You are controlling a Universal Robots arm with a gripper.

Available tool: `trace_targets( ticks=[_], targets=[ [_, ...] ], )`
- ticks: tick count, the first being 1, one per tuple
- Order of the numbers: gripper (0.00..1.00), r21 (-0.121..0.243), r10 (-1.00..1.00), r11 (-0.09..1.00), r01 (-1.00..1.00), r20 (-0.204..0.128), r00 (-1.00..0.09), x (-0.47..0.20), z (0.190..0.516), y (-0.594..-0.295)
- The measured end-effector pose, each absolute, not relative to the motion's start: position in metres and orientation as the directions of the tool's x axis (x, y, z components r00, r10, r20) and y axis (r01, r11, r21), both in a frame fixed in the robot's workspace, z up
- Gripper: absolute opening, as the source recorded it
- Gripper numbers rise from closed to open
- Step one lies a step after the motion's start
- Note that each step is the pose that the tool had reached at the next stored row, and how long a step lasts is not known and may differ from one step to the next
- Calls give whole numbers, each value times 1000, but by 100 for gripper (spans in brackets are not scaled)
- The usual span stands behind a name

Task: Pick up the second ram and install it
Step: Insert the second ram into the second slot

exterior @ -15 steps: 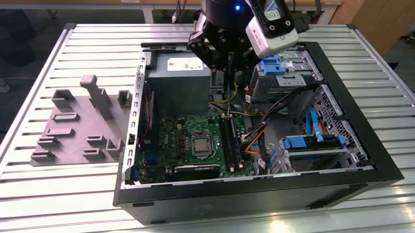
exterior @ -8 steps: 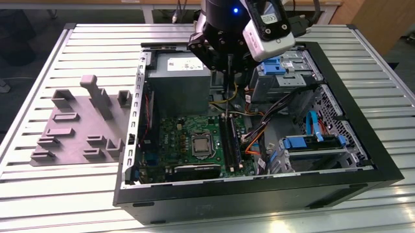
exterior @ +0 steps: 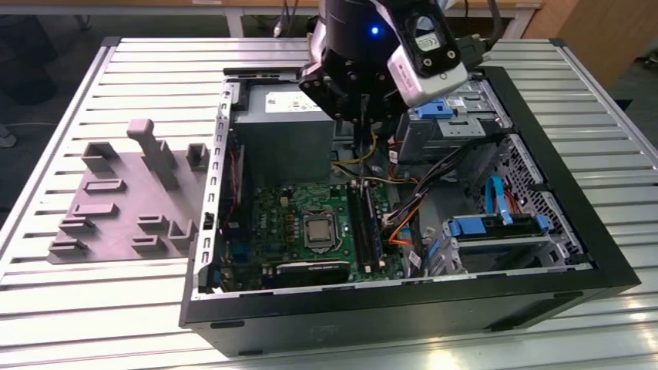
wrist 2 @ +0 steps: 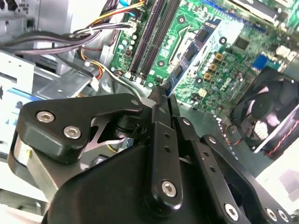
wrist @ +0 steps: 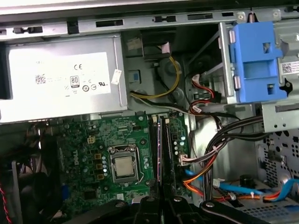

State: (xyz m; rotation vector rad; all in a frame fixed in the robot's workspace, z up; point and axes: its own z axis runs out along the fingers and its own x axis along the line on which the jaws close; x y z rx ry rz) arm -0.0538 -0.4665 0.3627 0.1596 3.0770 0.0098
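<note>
A: Where is the tool right now?

B: In the exterior view the tool [exterior: 362, 146] hangs inside the open computer case [exterior: 575, 254], just above the green motherboard [exterior: 298, 208], over the black memory slots [exterior: 362, 223].

A: And the second ram?

B: In the second wrist view the second ram [wrist 2: 189, 53] is a narrow blue strip pinched edge-on between the tool's fingers [wrist 2: 161, 105]. It sticks straight out from the fingertips toward the motherboard [wrist 2: 219, 51], and its far end hangs beside the long black memory slots [wrist 2: 152, 37]. The tool is clenched on it.

A: Is it seated in a slot?

B: I cannot tell. In the first wrist view a thin dark edge [wrist: 161, 154] runs up from the fingertips [wrist: 150, 201], lined up with the slots [wrist: 153, 144] beside the processor socket [wrist: 123, 167].

A: What else is nearby?

B: A grey moulded tray [exterior: 113, 208] with upright pegs lies on the ribbed metal surface [exterior: 62, 301], at the exterior view's left of the case, well apart from the tool. Coloured cables [wrist: 205, 163] and a blue drive bracket [wrist: 256, 63] lie beyond the slots.
</note>
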Motion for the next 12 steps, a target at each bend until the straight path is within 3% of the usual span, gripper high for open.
trace_targets(
  ticks=[12],
  targets=[
    [14,9,60,998,59,-60,-996,-54,358,-467]
  ],
)
